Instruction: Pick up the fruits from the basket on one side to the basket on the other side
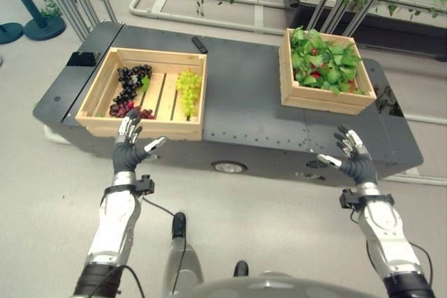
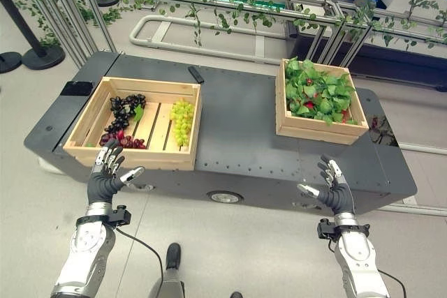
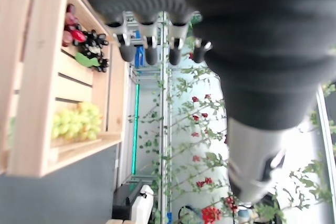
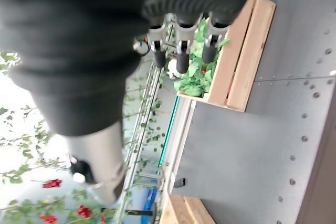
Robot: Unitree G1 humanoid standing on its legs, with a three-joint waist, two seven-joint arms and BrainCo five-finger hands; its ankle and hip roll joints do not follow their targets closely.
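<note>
while the left hand [image 1: 130, 150] and right hand [image 1: 353, 158] hover spread open and empty at the near edge of the dark platform [image 1: 237, 102], the dark grapes [image 1: 130, 88] and green grapes [image 1: 188, 88] lie in the left wooden crate [image 1: 105, 82], well apart from the leaf-filled right crate [image 1: 311, 97].
</note>
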